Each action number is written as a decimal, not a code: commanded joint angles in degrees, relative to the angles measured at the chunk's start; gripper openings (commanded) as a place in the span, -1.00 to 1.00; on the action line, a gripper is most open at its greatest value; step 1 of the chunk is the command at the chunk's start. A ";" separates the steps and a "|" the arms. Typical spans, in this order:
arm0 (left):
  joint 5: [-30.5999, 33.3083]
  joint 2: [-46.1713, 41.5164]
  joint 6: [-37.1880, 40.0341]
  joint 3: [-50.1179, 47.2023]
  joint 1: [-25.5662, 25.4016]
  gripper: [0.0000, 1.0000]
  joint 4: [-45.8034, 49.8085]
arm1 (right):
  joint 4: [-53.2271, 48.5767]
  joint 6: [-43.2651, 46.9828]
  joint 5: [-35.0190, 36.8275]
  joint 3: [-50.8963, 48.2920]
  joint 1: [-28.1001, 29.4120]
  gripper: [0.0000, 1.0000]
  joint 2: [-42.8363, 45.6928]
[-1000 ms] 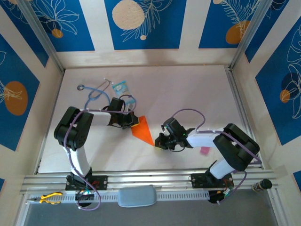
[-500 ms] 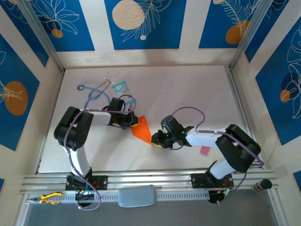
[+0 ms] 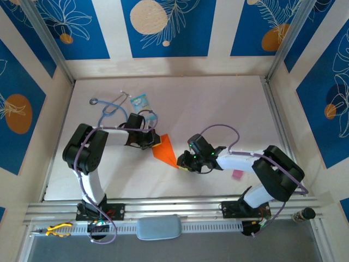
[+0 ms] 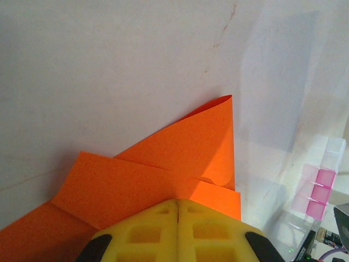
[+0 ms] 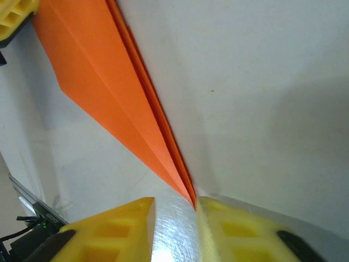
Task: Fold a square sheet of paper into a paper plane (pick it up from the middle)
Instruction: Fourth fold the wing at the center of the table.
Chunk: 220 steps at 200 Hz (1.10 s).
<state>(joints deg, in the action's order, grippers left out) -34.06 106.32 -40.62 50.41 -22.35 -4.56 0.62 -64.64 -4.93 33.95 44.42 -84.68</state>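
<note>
The orange paper plane [image 3: 165, 150] lies near the middle of the table, a long folded triangle with its sharp tip toward the right arm. My left gripper [image 3: 154, 141] is shut on its wide rear end; the left wrist view has the yellow pads [image 4: 158, 229] pressed together over the orange folds [image 4: 163, 174]. My right gripper [image 3: 181, 164] is open at the tip. In the right wrist view the plane [image 5: 103, 82] narrows down to its point, which touches the inner edge of the right yellow finger [image 5: 234, 229]; the left finger [image 5: 109, 234] stands apart from it.
A stethoscope [image 3: 112, 106] and a light-blue patterned packet [image 3: 139, 100] lie at the back left of the table [image 3: 218, 109]. A small pink strip [image 3: 237, 174] rests beside the right arm. Metal rails run along the near and right edges.
My right gripper has barely moved and is still at the plane's sharp tip. The left gripper and the plane have stayed where they were.
</note>
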 commanded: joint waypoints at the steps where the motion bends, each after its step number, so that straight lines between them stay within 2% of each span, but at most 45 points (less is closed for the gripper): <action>1: 2.26 0.38 -0.27 0.12 0.99 -1.00 2.53 | 0.62 -0.44 -1.22 -0.15 0.58 -0.66 1.01; 29: 2.08 0.46 -0.40 0.21 1.02 -1.00 2.46 | 3.20 0.95 -2.77 2.35 0.33 -0.77 -0.92; 74: 2.17 0.57 0.04 0.21 1.08 -1.00 2.88 | 5.69 2.12 -4.67 8.24 -0.97 -0.93 -8.66; 127: 0.79 0.98 0.34 0.73 1.09 -1.00 2.90 | 2.57 6.18 -5.69 12.77 -3.46 -0.95 -15.26; 161: 0.32 0.49 2.12 3.06 1.08 -1.00 5.22 | 2.85 6.20 -7.86 9.45 -3.29 -0.96 -17.16; 188: -2.82 -0.86 2.42 4.38 1.01 -0.97 3.69 | 4.83 4.34 -6.69 5.51 -3.29 -0.96 -16.62; 220: -3.59 -3.79 3.40 5.47 0.43 -0.90 4.98 | 3.93 3.74 -5.48 5.76 -3.11 -0.96 -16.59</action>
<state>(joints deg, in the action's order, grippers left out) -35.40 105.93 -39.27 54.17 -22.13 -1.23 10.79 -60.10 -11.64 41.58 40.95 -100.18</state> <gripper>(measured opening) 0.061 0.045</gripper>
